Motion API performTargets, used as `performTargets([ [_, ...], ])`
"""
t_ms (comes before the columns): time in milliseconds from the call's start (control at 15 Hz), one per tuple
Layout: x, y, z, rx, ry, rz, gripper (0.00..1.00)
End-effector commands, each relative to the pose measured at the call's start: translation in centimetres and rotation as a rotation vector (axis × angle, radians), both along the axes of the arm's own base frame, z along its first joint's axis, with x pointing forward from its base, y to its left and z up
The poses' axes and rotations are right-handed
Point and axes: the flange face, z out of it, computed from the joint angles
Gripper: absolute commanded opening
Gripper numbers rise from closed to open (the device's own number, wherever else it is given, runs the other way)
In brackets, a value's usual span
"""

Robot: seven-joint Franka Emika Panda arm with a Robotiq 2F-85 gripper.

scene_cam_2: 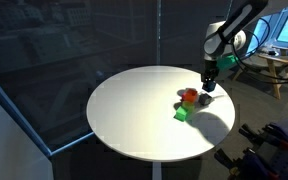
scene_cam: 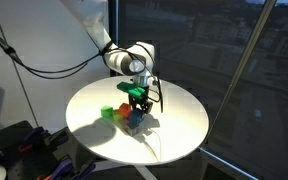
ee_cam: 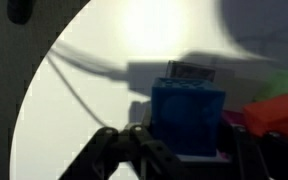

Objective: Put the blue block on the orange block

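Note:
In the wrist view the dark blue block [ee_cam: 189, 105] fills the gap between my gripper's [ee_cam: 184, 145] two dark fingers, which press against its sides. The orange block [ee_cam: 282, 118] lies just to its right on a light green block. A dark grey cube [ee_cam: 191, 70] shows right behind the blue block. In both exterior views the gripper [scene_cam: 136, 104] [scene_cam_2: 208, 88] hangs over the cluster of blocks, with the orange block [scene_cam: 122, 111] [scene_cam_2: 189, 96] beside it. The blue block shows below the fingertips in those views.
The blocks lie on a round white table [scene_cam: 179, 125] [scene_cam_2: 134, 110]. A green cube [scene_cam: 106, 112] [scene_cam_2: 182, 114] lies by the orange block. A thin cable's shadow runs across the tabletop. Dark glass walls stand behind the table.

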Motion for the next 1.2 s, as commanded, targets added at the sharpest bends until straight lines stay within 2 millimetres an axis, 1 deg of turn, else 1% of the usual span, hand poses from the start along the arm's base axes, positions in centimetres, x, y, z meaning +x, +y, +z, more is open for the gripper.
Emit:
performTargets([
  [0, 0.7, -0.2, 3.4, -0.023, -0.035, -0.035, 0.30],
  [267, 1.1, -0.3, 6.0, -0.023, -0.074, -0.057, 0.30],
  [533, 1.2, -0.1, 8.1, -0.018, -0.047, -0.062, 0.30],
  [800, 1.2, 0.7, 10.1, -0.002, -0.022, -0.053, 0.30],
  [1133, 1.3, 2.0, 12.2, 0.016, -0.042, -0.019, 0.30],
])
